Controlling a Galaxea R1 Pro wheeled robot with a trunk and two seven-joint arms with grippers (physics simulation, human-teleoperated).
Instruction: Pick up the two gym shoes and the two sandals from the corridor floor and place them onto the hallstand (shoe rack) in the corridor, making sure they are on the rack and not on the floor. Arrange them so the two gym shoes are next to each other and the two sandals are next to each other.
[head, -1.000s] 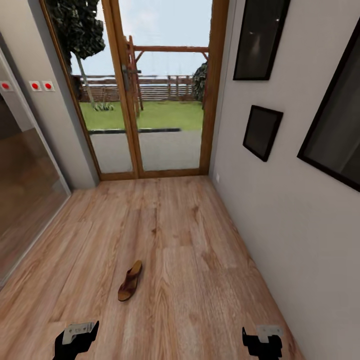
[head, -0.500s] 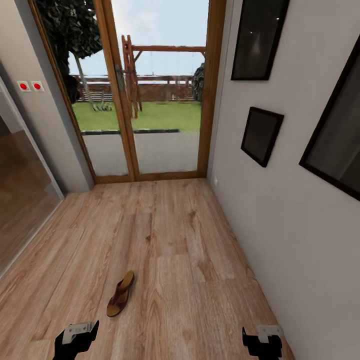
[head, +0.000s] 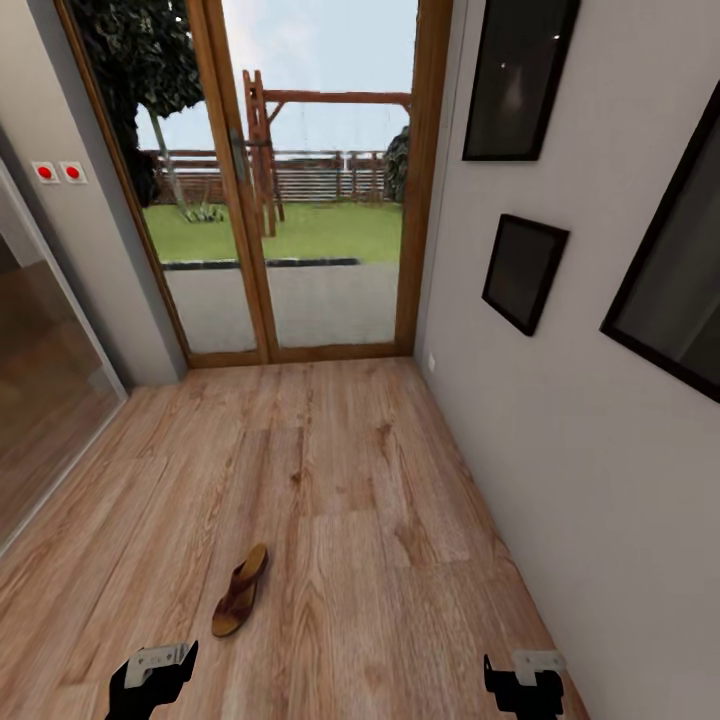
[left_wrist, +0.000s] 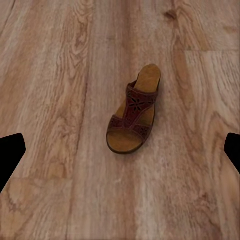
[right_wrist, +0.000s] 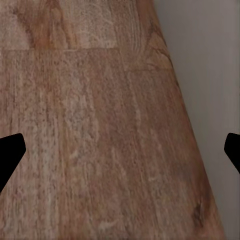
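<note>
One dark brown sandal with a tan sole lies flat on the wood-plank corridor floor, just ahead of my left gripper. In the left wrist view the sandal lies between and beyond the spread fingertips, not touching them, and the left gripper is open and empty. My right gripper hangs low near the right wall. It too stands open over bare floor. The gym shoes and the hallstand are out of view.
A wood-framed glass door closes the corridor's far end. The grey right wall carries dark framed pictures and runs close to my right gripper. A glass panel lines the left side.
The whole view shifted as the camera moved, so the sandal now sits lower and further left in it. The sandal itself lies as before, and both grippers hold the same pose.
</note>
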